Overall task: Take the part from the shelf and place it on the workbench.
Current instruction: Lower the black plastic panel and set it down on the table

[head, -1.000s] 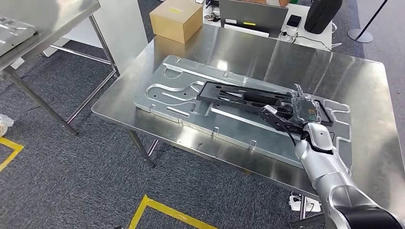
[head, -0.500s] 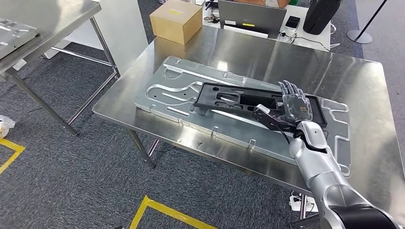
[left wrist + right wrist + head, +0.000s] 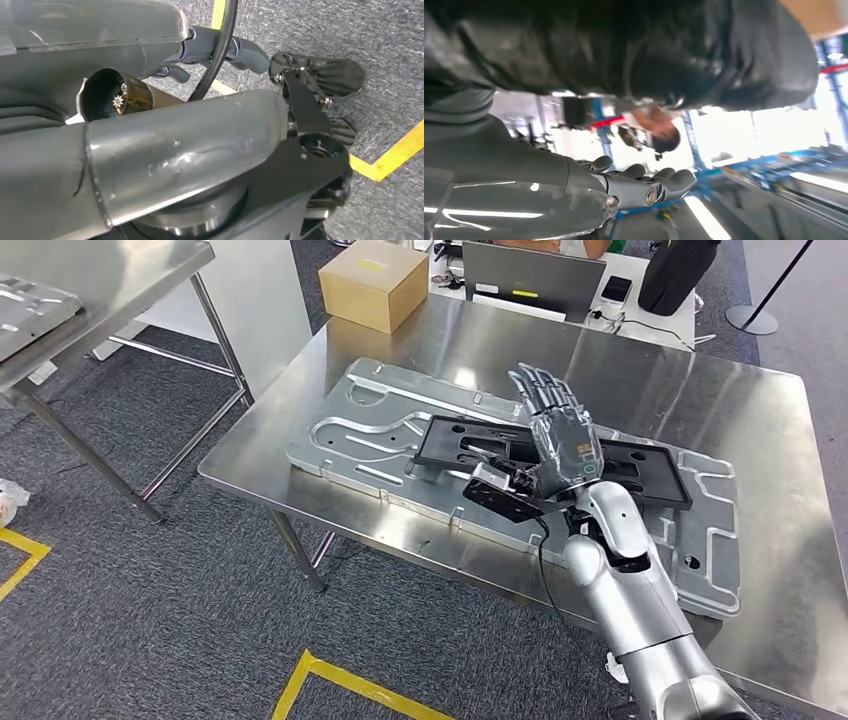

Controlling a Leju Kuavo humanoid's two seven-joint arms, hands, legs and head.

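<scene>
Steel workbench (image 3: 700, 390) on grey carpet (image 3: 130, 610) marked with yellow floor tape (image 3: 340, 680); a second steel table (image 3: 110, 270) stands at the far left. On the workbench lies a large aluminium plate (image 3: 380, 420) with routed slots; the black part (image 3: 640, 465), a flat slotted frame, rests flat on this plate, near the bench's middle. Cardboard box (image 3: 372, 282) at the far left corner of the bench; beyond it a laptop (image 3: 530, 275), phone (image 3: 614, 284) and dark bag (image 3: 676, 270) on a white desk. Right hand (image 3: 560, 430) raised above the part, fingers spread and extended, holding nothing; its silver forearm crosses the part's near edge in the head view. Left hand (image 3: 235, 47) hangs over the carpet, open.
</scene>
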